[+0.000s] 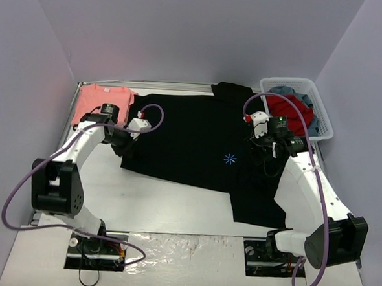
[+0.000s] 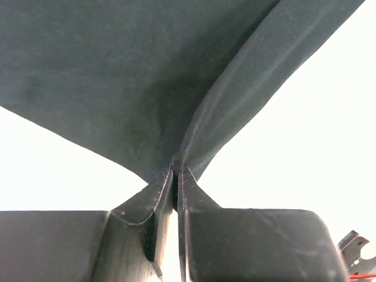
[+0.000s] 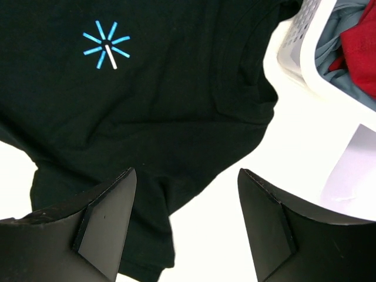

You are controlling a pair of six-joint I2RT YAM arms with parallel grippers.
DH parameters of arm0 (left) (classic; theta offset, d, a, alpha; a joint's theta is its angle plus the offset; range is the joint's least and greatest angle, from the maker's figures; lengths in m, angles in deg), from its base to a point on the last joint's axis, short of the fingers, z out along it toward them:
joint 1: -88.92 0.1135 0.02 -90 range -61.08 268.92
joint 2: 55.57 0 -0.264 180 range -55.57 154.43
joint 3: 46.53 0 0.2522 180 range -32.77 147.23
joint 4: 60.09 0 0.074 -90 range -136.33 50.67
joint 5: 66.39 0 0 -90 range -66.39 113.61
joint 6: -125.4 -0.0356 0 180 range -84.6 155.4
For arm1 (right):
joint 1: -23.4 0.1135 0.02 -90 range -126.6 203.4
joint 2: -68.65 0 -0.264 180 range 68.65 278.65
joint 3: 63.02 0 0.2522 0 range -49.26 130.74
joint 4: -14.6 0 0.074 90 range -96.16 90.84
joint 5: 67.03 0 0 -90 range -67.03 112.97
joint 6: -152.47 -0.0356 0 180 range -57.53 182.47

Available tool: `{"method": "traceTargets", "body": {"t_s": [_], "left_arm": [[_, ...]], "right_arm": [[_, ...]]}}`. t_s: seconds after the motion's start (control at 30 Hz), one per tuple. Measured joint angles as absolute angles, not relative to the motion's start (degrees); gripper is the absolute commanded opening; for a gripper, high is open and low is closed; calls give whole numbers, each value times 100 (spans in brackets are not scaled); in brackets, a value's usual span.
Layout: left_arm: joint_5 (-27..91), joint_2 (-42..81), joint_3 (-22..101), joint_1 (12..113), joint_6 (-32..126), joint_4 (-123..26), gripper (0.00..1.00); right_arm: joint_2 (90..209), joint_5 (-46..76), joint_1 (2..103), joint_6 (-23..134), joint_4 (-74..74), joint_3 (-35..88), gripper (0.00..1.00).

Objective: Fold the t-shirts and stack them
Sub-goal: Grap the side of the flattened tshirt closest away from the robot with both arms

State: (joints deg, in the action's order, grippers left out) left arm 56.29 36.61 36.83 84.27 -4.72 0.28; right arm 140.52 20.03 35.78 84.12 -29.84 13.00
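The large black t-shirt (image 1: 191,136) lies spread across the table, its blue starburst print (image 1: 229,159) facing up. My left gripper (image 1: 127,143) is shut on the shirt's left edge; in the left wrist view the black cloth (image 2: 147,76) is pinched between the closed fingers (image 2: 161,194). My right gripper (image 1: 263,142) is open and empty, hovering over the shirt's right side near a sleeve; in its wrist view the print (image 3: 106,46) and the black cloth (image 3: 176,106) lie below the spread fingers (image 3: 111,205). The salmon-pink t-shirt (image 1: 101,100) lies folded at the far left corner.
A white plastic basket (image 1: 323,109) with red and blue-grey clothes stands at the far right; it also shows in the right wrist view (image 3: 305,59). Purple cables loop from both arms. Grey walls enclose the table on three sides.
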Motion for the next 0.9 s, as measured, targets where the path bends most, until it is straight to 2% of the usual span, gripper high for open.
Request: {"method": "traceTargets", "body": {"t_s": [0.2,0.4,0.57,0.67,0.73,0.77,0.83,0.9], "left_arm": [[5588,2564,3342,8410,-196,69,2],[5009,1959,2894,8412,328,-121,2],[4318,1392,2562,8423,807,-551,2],[4023,1327,2544,8473,947,-737,2],[3868,1414,2542,8506,1019,-846,2],[3826,1480,2542,8526,1052,-888,2],[3750,1607,2538,8539,1089,-967,2],[3695,1709,2527,8541,1122,-1021,2]], "right_arm": [[14039,2086,3573,8666,-3154,1296,65],[14039,2128,3573,9002,-3578,1162,65],[14052,2121,3573,9446,-4105,1108,60],[14162,2089,3573,9719,-4365,1099,53],[14341,2054,3573,9881,-4468,1101,40],[14476,2043,3573,9931,-4483,1103,23],[14806,2014,3573,10023,-4477,1128,3],[15285,1977,3573,10056,-4477,1254,0]]}}
